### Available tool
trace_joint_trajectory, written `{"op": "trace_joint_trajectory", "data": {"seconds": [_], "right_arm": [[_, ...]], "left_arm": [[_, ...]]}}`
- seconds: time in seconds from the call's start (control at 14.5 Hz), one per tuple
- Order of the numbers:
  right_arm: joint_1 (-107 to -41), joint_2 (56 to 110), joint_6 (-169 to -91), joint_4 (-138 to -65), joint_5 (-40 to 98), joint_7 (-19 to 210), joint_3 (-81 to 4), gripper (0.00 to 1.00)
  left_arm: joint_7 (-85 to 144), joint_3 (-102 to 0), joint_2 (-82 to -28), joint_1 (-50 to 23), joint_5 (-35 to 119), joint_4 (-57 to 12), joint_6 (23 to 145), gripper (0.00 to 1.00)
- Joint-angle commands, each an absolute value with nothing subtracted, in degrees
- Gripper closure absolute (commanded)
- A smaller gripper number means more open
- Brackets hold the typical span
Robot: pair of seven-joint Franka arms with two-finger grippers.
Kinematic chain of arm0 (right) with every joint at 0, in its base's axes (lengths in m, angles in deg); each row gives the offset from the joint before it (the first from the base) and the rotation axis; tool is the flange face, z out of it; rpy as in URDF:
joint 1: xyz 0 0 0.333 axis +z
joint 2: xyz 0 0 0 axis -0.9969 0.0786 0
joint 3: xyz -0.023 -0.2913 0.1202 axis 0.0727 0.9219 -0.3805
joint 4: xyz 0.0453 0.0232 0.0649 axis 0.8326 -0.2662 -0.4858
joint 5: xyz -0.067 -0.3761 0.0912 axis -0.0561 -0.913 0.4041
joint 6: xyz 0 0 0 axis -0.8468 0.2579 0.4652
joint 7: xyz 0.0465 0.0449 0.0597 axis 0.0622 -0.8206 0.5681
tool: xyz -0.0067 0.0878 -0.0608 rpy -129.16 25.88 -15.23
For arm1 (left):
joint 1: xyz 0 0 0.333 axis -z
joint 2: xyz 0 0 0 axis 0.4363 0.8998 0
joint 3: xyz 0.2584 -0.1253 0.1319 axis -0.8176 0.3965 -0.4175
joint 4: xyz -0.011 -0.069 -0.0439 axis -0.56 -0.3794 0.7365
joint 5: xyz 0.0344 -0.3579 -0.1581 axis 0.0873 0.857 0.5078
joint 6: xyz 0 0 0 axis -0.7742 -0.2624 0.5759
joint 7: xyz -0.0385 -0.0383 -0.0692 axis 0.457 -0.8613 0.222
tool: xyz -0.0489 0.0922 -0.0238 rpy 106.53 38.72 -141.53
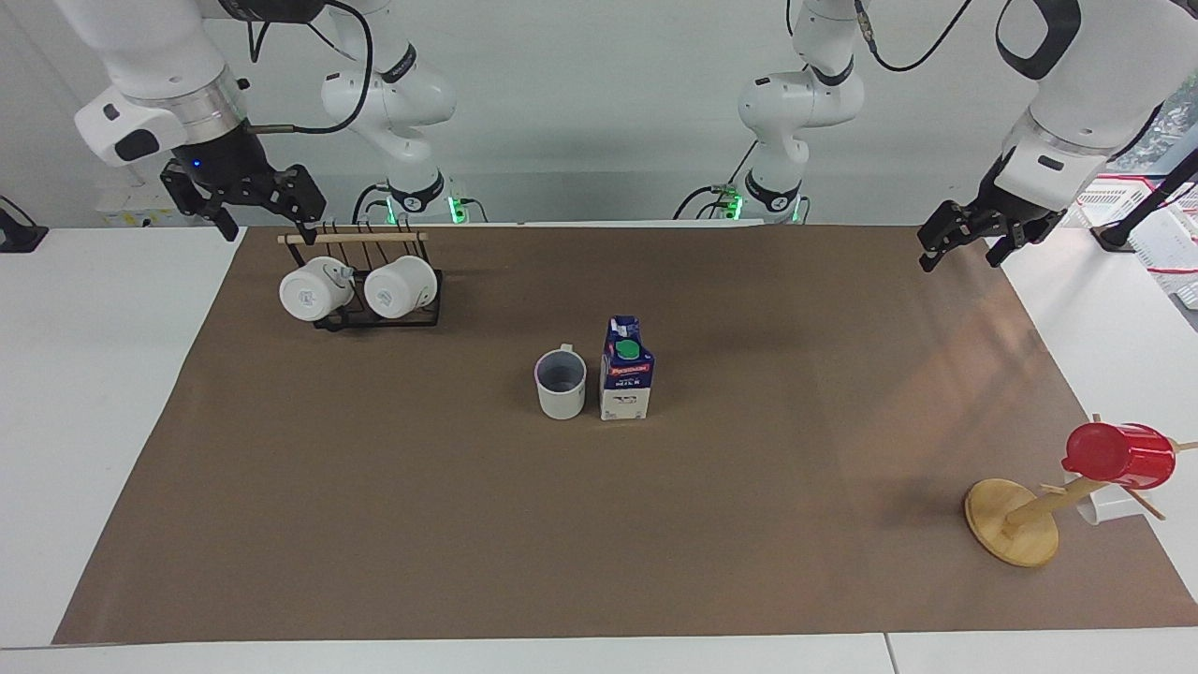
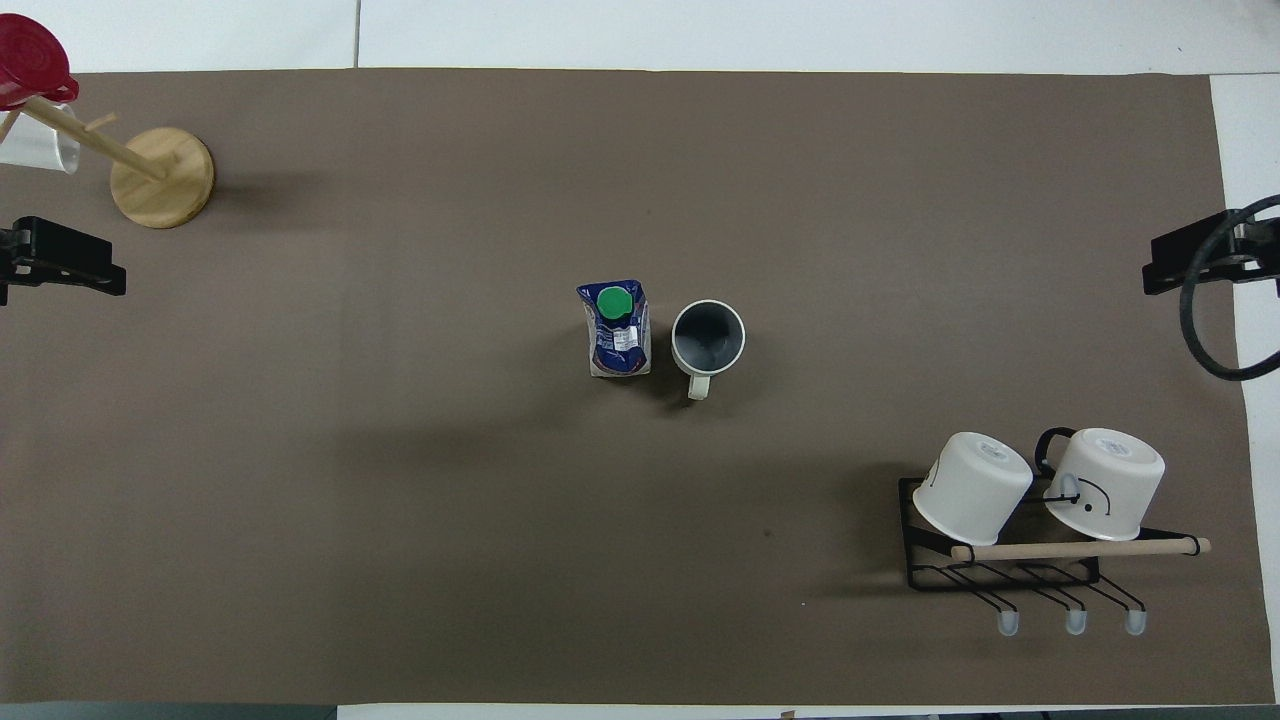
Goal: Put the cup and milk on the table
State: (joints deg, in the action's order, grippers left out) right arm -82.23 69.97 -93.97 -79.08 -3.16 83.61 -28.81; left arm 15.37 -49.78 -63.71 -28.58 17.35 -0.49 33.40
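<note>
While both arms hang raised at the table's ends, the cup [image 1: 561,384] and the milk carton [image 1: 625,382] stand upright side by side mid-table [image 1: 374,524] on the brown paper sheet [image 1: 730,562]. They sit just beside each other with a narrow gap, the cup toward the right arm's end. In the overhead view the carton [image 2: 616,328] is at 9 o'clock of the cup [image 2: 708,337], and the cup's handle points to 6 o'clock, toward the robots. Green cap on the carton faces up. Nothing grips either one.

Left tool [image 1: 966,240] hangs in the air over the paper's edge at the left arm's end, fingers apart and holding nothing; only its dark tip shows at the overhead view's edge [image 2: 62,263]. Right tool [image 1: 253,201] is up over the paper's edge at the right arm's end, off to one side of the black wire mug rack [image 1: 379,314], fingers spread and holding nothing; overhead it shows only as a dark tip [image 2: 1195,262].

Two white mugs [image 1: 316,288] [image 1: 401,286] lie tipped on that rack, under its wooden bar. At the left arm's end, farther from the robots than the carton, a wooden mug tree [image 1: 1014,520] carries a red cup [image 1: 1119,455] and a white one partly hidden by it.
</note>
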Motion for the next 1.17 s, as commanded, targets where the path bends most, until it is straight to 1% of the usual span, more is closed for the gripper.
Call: {"op": "trace_joint_trajectory", "data": {"seconds": [0.0, 1.1], "right_arm": [[-82.94, 69.66, -94.42, -79.57, -1.95, 85.23, -28.97, 0.0], [-83.03, 69.66, -93.98, -79.48, -2.13, 86.2, -28.88, 0.0]], "left_arm": [[15.21, -49.84, -67.78, -28.77, 19.0, -5.86, 33.46, 0.0], [15.56, -49.84, -67.61, -29.03, 19.44, -5.69, 36.28, 0.0]]}}
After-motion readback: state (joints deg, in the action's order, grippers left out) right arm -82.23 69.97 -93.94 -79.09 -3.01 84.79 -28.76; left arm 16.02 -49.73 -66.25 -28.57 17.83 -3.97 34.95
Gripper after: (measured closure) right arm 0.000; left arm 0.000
